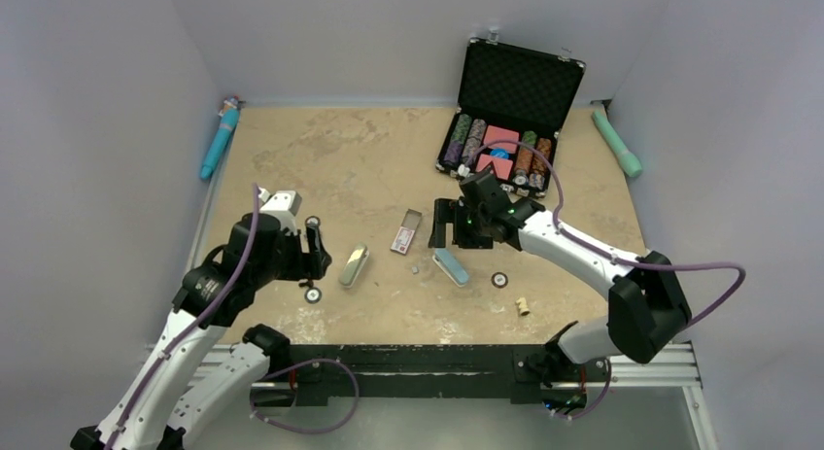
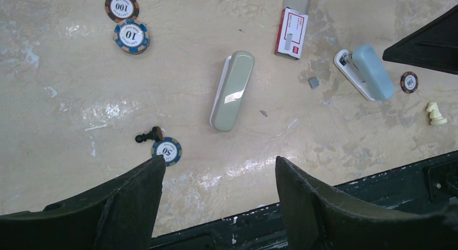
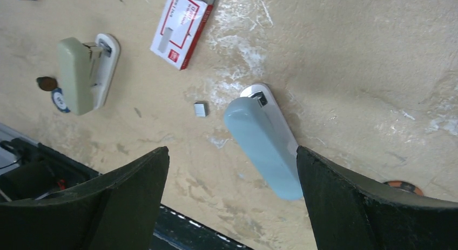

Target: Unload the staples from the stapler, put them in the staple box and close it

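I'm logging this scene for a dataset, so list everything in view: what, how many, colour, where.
staplers: two, one pale blue, table centre, one olive, left of centre
staples: one small block, grey, just left of pale blue stapler
box: one, red and white, behind staples
loose chips: four, mixed colours, scattered near front
chess pieces: two, one black, one white, near chips
tubes: two, teal, by side walls
case: one, black, open, back right, holding chips
table: one, beige
left hand: black, open, front left
right hand: black, open, over pale blue stapler
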